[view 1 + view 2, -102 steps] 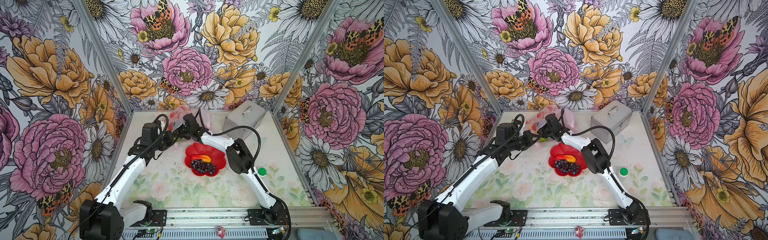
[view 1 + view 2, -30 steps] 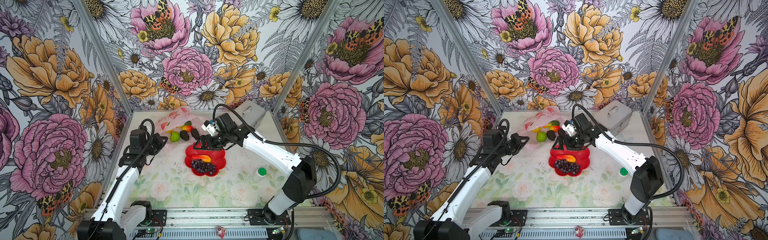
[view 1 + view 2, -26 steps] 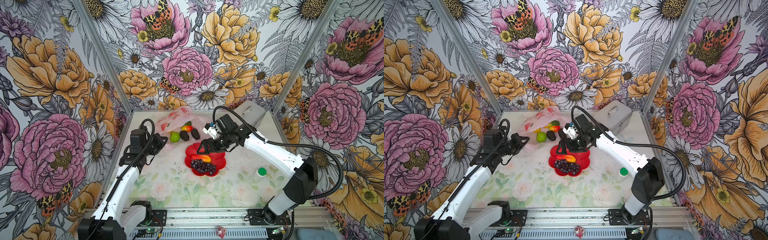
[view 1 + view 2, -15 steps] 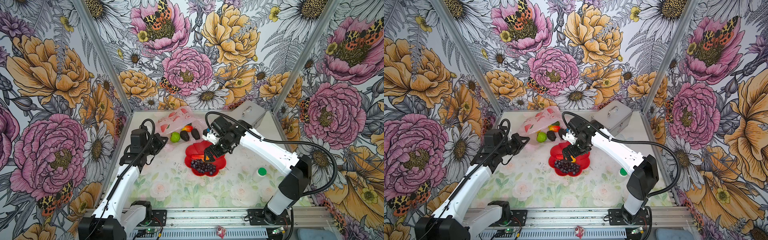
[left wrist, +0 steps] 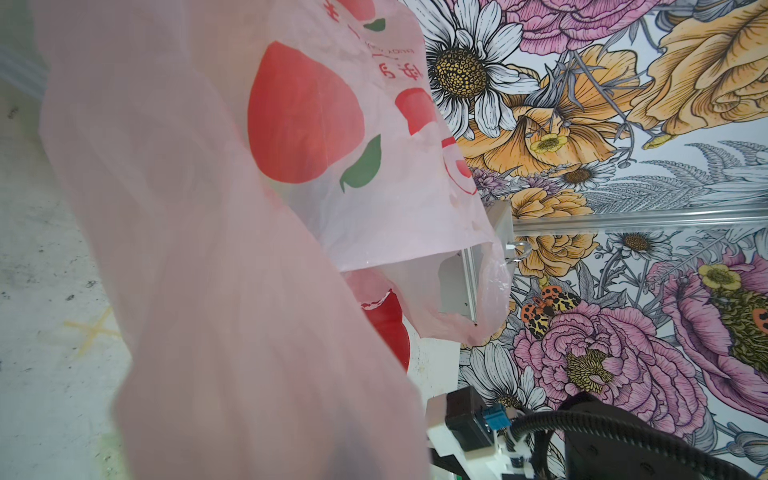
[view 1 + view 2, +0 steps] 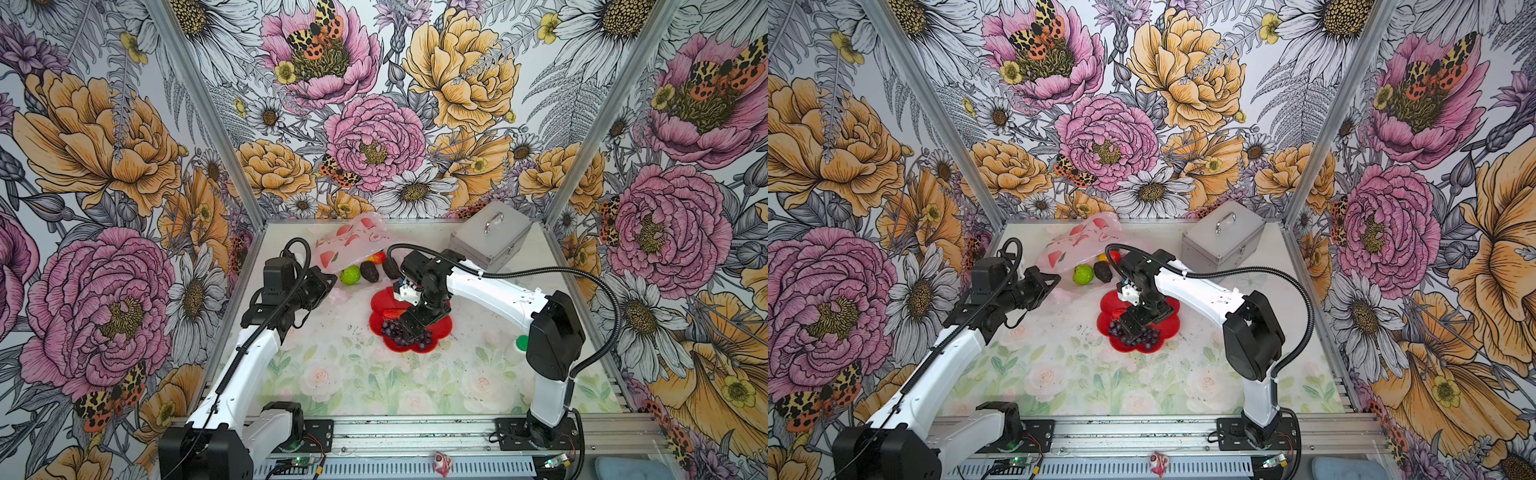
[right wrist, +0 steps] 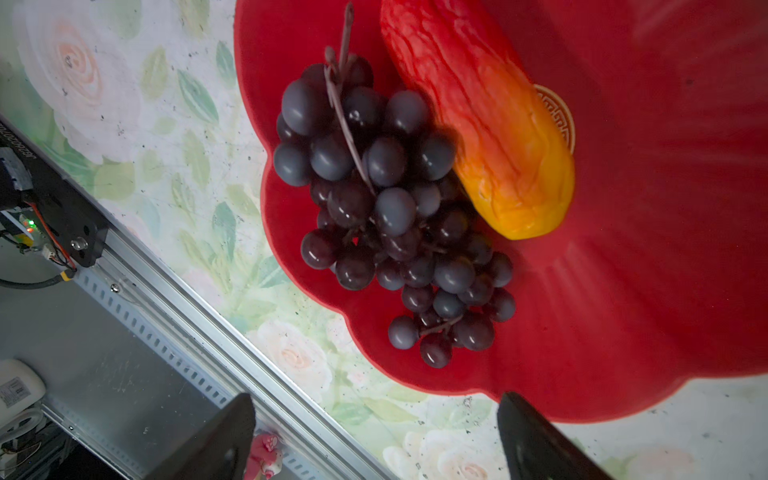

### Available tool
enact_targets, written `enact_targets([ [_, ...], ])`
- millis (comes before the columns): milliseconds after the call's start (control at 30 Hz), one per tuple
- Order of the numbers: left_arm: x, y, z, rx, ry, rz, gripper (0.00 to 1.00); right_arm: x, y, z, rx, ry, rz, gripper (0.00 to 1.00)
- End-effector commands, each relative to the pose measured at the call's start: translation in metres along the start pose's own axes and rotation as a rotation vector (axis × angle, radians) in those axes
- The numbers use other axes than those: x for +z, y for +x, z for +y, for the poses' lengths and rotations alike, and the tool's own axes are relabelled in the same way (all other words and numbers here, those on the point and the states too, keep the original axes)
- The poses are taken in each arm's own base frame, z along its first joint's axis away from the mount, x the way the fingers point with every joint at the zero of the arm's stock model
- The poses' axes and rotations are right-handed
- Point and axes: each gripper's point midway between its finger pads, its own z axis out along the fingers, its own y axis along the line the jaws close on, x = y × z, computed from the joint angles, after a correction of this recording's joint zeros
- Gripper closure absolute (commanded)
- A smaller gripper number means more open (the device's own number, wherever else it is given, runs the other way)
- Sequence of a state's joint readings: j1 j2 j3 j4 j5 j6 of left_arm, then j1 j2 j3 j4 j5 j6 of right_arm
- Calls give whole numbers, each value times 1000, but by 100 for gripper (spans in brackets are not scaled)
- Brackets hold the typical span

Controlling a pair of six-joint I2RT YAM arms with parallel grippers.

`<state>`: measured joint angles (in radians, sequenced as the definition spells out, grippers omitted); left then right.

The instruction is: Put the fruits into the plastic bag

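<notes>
Tabletop (image 6: 353, 374): floral print, walled on three sides.

Case (image 6: 490, 241) (image 6: 1223, 239): silver, handle up, back right corner, well apart from the fruit.

Bag (image 6: 353, 245) (image 6: 1084, 241): pale pink with red shapes, back centre-left, near the rear wall. Its film fills the left wrist view (image 5: 208, 208) and the mouth gapes there.

Plate (image 6: 440, 328) (image 6: 1169, 328) (image 7: 644, 291): red, flower-shaped, mid tabletop, nearer the front than the bag.

Left hand (image 6: 326, 282) (image 6: 1050, 282): pressed together, pinching the bag's near edge. The film stretches from it toward the bag body.

Right hand (image 6: 409, 326) (image 6: 1138, 322) (image 7: 374, 440): fingers spread wide, nothing between them, above the plate right over the grapes. Not touching them.

Grapes (image 6: 399, 332) (image 6: 1133, 334) (image 7: 386, 208): dark purple bunch on the plate's front-left part.

Long fruit (image 7: 486, 124): red fading to yellow-orange, on the plate, touching the grapes.

Avocados (image 6: 369, 272) (image 6: 1103, 272): two, dark, on the tabletop between bag and plate. One is partly hidden by the right arm.

Green ball (image 6: 350, 275) (image 6: 1083, 274): just left of the avocados, beside the bag's edge.

Orange fruit (image 6: 377, 257) (image 6: 1102, 257): small, behind the avocados, against the bag.
</notes>
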<state>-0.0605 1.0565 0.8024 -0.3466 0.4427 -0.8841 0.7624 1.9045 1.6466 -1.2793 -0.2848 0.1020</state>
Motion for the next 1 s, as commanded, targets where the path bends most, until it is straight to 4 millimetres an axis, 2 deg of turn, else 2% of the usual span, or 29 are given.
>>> enact_targets([
  [0, -3, -11, -14, 20, 37, -32, 100, 6, -14, 5, -33, -21, -26, 8],
  [333, -4, -10, -11, 19, 37, -29, 100, 29, -22, 4, -35, -29, 10, 10],
  [633, -4, -9, -10, 15, 39, -26, 100, 40, -34, 6, -47, -38, 16, 12],
  [667, -4, -9, -9, 14, 36, -25, 100, 44, -33, 15, -72, -38, 27, 12],
  [733, -4, -9, -10, 13, 37, -23, 100, 48, -34, 18, -82, -42, 33, 12],
  [967, -3, -11, -12, 10, 40, -22, 100, 57, -39, 12, -112, -8, 41, 12],
])
